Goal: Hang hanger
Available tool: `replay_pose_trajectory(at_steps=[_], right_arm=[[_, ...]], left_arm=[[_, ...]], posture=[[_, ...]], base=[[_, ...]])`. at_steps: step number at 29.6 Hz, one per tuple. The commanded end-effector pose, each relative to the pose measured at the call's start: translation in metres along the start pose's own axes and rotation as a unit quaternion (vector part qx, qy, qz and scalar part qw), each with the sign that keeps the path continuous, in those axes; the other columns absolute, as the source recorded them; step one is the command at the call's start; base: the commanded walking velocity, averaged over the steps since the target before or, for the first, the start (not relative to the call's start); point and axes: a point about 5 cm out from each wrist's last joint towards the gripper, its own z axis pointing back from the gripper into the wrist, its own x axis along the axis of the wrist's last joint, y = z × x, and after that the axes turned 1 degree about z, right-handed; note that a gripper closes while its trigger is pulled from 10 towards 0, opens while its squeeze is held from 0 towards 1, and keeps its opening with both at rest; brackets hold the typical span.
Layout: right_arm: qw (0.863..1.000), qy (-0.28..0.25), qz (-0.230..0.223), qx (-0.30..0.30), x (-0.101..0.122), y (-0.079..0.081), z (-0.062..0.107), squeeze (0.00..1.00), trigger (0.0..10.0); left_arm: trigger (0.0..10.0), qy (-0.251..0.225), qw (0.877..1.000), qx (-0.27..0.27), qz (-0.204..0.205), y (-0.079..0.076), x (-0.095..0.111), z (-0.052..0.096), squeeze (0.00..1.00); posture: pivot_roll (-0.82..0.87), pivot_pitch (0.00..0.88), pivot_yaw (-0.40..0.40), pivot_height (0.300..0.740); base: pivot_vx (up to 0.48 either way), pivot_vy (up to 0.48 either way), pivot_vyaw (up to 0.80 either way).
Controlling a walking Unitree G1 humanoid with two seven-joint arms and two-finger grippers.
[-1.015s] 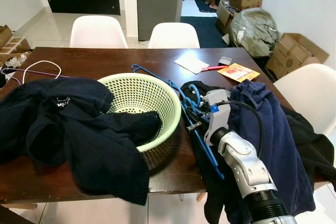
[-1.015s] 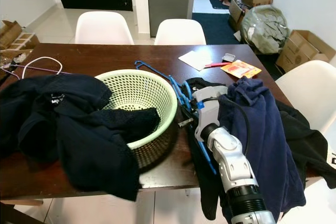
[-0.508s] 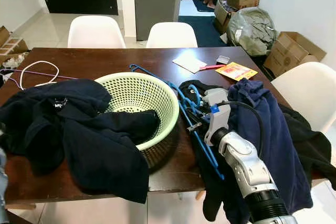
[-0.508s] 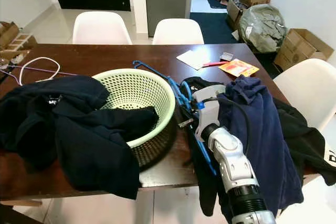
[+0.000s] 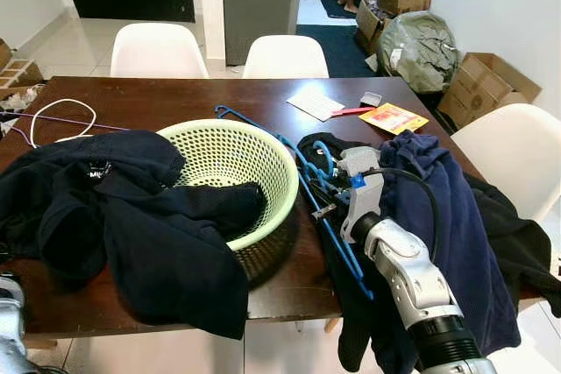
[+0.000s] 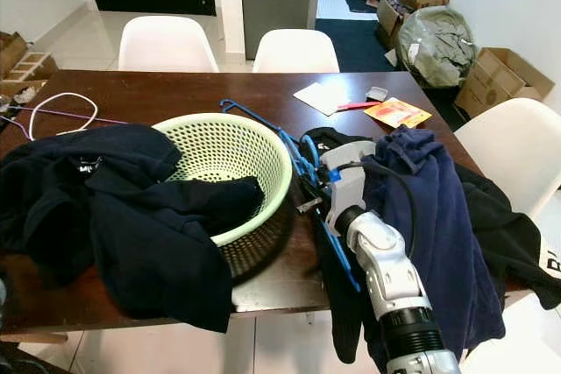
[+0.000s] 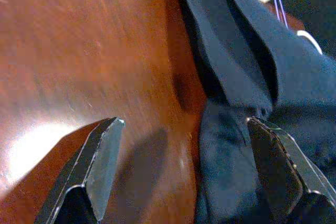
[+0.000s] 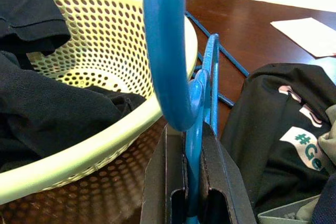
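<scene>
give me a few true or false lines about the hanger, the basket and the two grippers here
1. The right gripper is shut on the blue hanger. True.
2. The green basket stands on the floor. False: it sits on the brown table.
3. The left gripper has its fingers open, over the table edge beside dark cloth. True.
4. The basket holds nothing. False: a dark garment hangs into it.
5. The hanger is red. False: it is blue.
</scene>
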Motion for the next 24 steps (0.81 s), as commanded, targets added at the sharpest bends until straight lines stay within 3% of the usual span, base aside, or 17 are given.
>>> replay_pose_trajectory(at_steps=[1,6,11,13,15,24], right_arm=[[1.000,0.021,-0.010,0.000,-0.010,0.000,0.002,0.00,10.0],[1.000,0.022,-0.008,-0.001,-0.009,-0.002,0.002,0.00,10.0],[1.000,0.023,-0.004,0.000,-0.008,-0.003,0.002,0.00,10.0],[1.000,0.023,-0.004,0.000,-0.008,-0.003,0.002,0.00,10.0],[1.000,0.024,0.000,0.000,-0.008,-0.004,0.003,0.00,10.0],[1.000,0.028,0.014,-0.001,-0.007,-0.006,0.006,0.00,10.0]], left_arm=[[10.0,-0.008,1.000,-0.001,-0.005,0.004,0.008,-0.010,0.00],[10.0,-0.020,0.999,-0.024,-0.028,-0.001,0.017,-0.015,0.00],[10.0,-0.013,0.998,-0.055,0.022,-0.005,0.022,-0.028,0.00],[10.0,-0.013,0.998,-0.055,0.022,-0.005,0.022,-0.028,0.00],[10.0,0.008,0.995,-0.085,0.058,-0.012,0.018,-0.037,0.00],[10.0,0.027,0.989,-0.112,0.092,-0.021,0.011,-0.047,0.00]], posture=[[0.06,0.101,-0.048,0.740],[0.06,0.102,-0.052,0.740],[0.05,0.108,-0.064,0.740],[0.05,0.108,-0.064,0.740],[0.03,0.114,-0.068,0.740],[0.01,0.121,-0.076,0.740]], base=[[0.000,0.000,0.00],[0.000,0.000,0.00],[0.000,0.000,0.00],[0.000,0.000,0.00],[0.000,0.000,0.00],[0.000,0.000,0.00]])
